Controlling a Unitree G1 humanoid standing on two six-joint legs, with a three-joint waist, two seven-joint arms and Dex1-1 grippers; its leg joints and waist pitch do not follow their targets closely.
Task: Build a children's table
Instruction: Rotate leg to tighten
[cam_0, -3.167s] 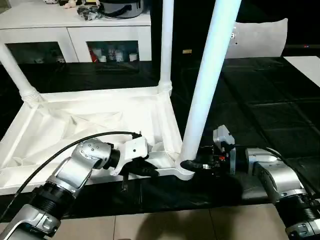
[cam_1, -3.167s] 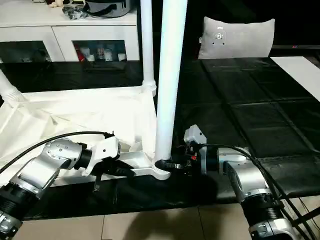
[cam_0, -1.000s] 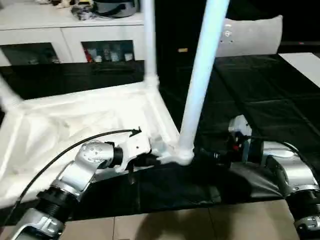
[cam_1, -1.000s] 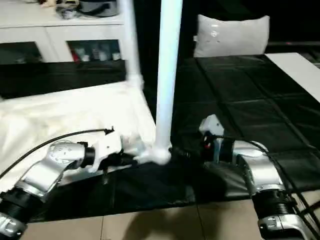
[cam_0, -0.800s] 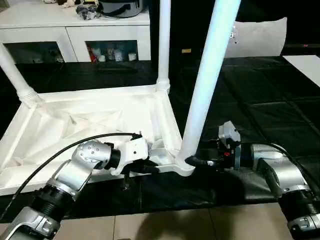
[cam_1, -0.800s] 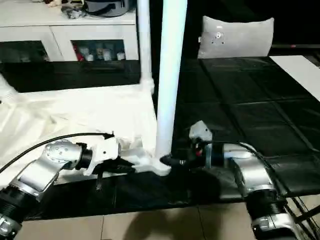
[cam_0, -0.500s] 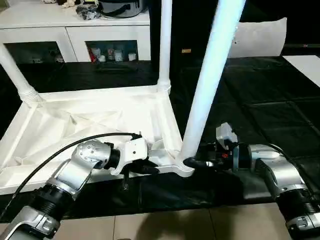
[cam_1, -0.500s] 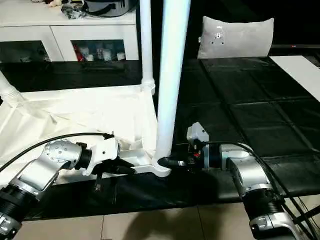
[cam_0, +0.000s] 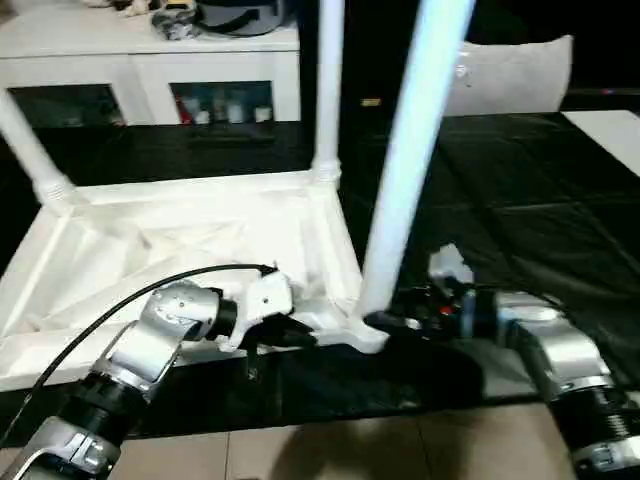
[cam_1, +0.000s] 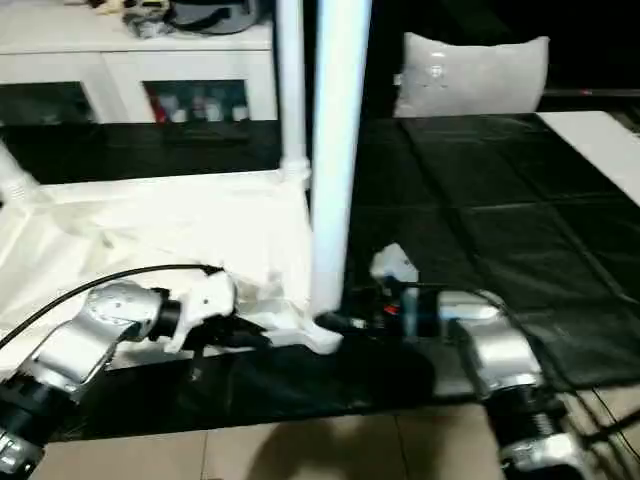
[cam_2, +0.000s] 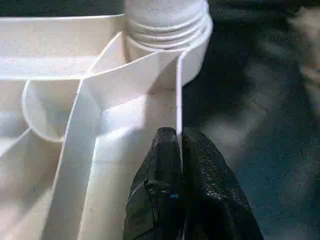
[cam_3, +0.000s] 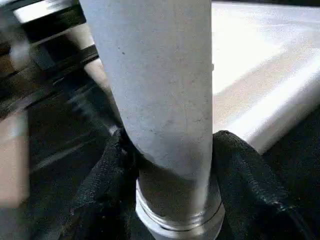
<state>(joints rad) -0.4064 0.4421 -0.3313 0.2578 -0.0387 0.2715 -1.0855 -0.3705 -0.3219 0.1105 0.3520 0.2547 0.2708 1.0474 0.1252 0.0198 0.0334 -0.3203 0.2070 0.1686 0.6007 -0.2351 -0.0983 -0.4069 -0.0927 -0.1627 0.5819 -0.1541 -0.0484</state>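
The upturned table top (cam_0: 180, 240) carries a leg (cam_0: 405, 170) in its near corner socket (cam_0: 368, 335); right end effector (cam_3: 170, 165) clamps that leg, left end effector (cam_2: 179, 155) pinches the rim.

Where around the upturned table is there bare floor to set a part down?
Free: black mat right of the near leg, up to the cushion. Crowded: the near corner, where left pincer and right pincer work.

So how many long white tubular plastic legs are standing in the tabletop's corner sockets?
3: near-right leg between the right gripper's fingers, far-right leg, far-left leg. The fourth corner is out of frame.
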